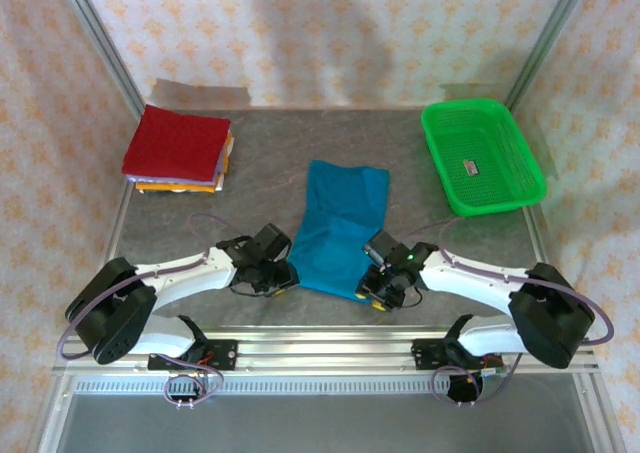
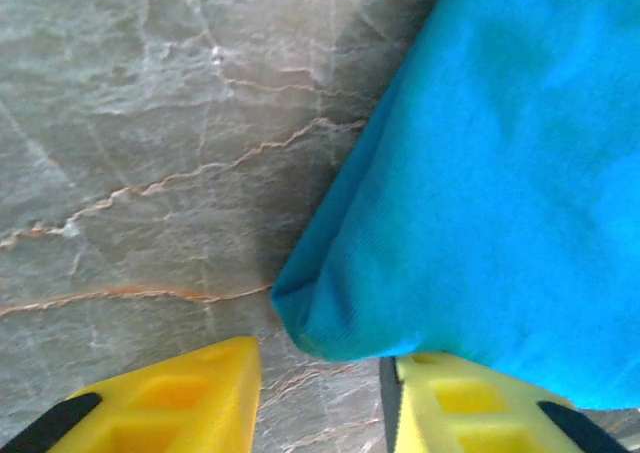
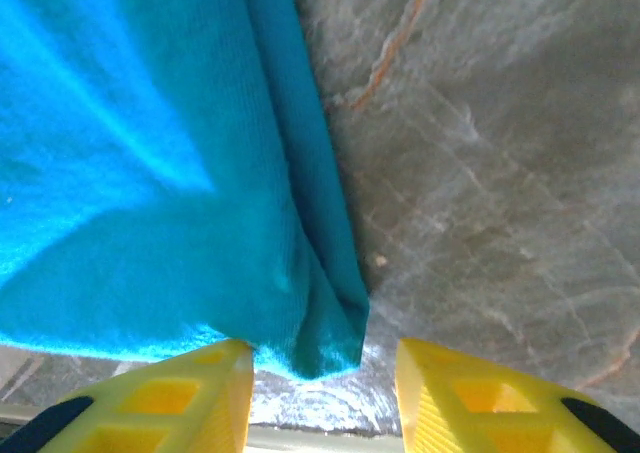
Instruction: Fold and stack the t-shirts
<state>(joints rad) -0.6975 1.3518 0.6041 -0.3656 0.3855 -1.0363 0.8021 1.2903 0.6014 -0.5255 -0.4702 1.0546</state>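
The teal-blue t-shirt [image 1: 340, 228] lies in a long folded strip at the middle of the table. My left gripper [image 1: 283, 273] is at its near left corner and my right gripper [image 1: 375, 288] at its near right corner. In the left wrist view the yellow fingers [image 2: 170, 403] stand apart, the shirt corner [image 2: 330, 323] lies just ahead of the gap, and cloth overlaps the right finger; that gripper [image 2: 320, 393] is open. The right gripper [image 3: 322, 393] is open too, with the shirt corner [image 3: 320, 343] hanging between its fingers [image 3: 480, 398]. A stack of folded t-shirts [image 1: 178, 148], dark red on top, sits at the far left.
A green mesh basket [image 1: 482, 155] holding a small item stands at the far right. Bare grey marble table [image 1: 260, 163] lies between the stack and the teal shirt. A metal rail [image 1: 320, 343] runs along the near edge behind both grippers.
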